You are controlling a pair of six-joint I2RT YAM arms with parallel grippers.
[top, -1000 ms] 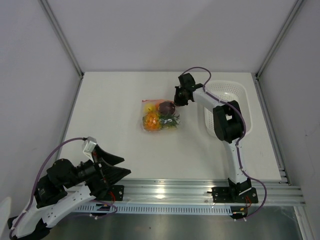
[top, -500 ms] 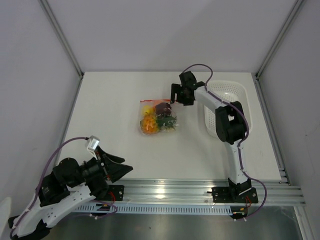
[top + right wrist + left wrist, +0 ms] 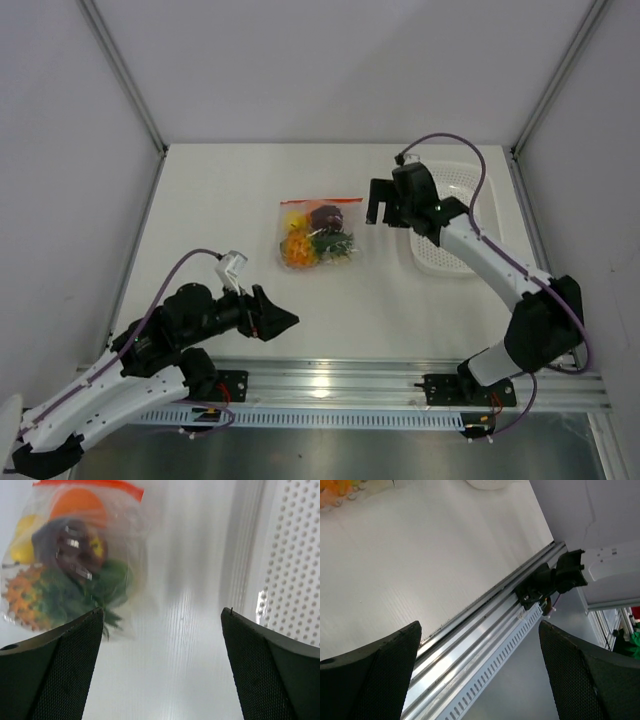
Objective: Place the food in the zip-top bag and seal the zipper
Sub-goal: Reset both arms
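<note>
White table (image 3: 220, 200), zip-top bag (image 3: 318, 232) holding food (image 3: 300, 245), perforated basket (image 3: 295, 555) beside right fingers (image 3: 45, 680)

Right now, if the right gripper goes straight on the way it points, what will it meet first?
The right gripper would probably meet the bare table first, in the gap between the zip-top bag and the white basket; depth is unclear.
</note>
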